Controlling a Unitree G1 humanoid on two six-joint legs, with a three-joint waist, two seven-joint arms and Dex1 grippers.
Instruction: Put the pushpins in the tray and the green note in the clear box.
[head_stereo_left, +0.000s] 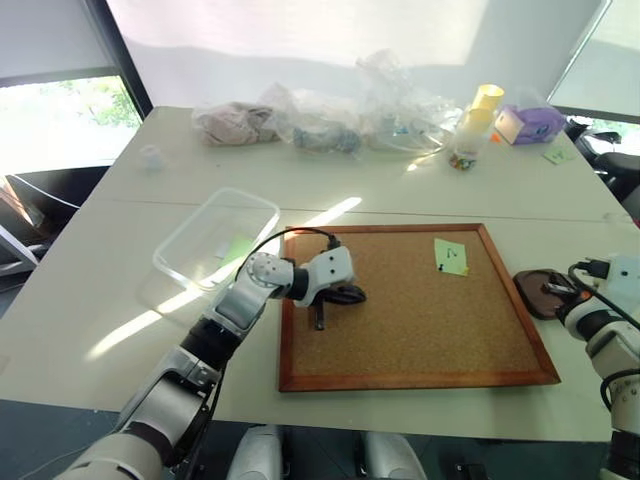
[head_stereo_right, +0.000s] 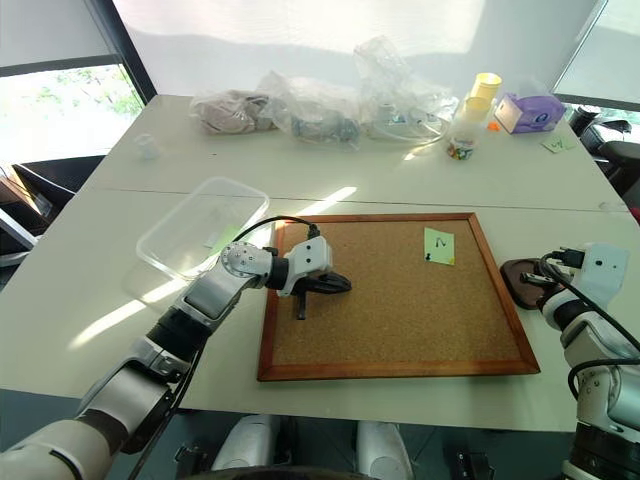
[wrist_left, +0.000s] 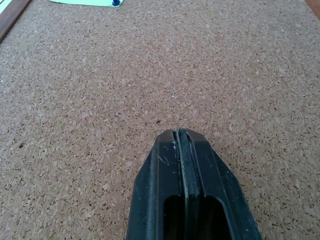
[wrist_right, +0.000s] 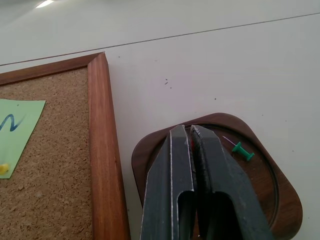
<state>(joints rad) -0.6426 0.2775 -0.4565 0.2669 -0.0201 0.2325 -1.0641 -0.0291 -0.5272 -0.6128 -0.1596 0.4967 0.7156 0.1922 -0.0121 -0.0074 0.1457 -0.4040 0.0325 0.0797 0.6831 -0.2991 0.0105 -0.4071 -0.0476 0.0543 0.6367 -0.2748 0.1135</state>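
Green note on cork board; tray right, clear box left.

The cork board is showing a rough, grainy matt face inside a smooth reddish wood frame. The tray is looking like dark polished wood — faintly glossy. The green note is lying as flat matt paper, the clear box as glossy transparent plastic, on a smooth white surface.
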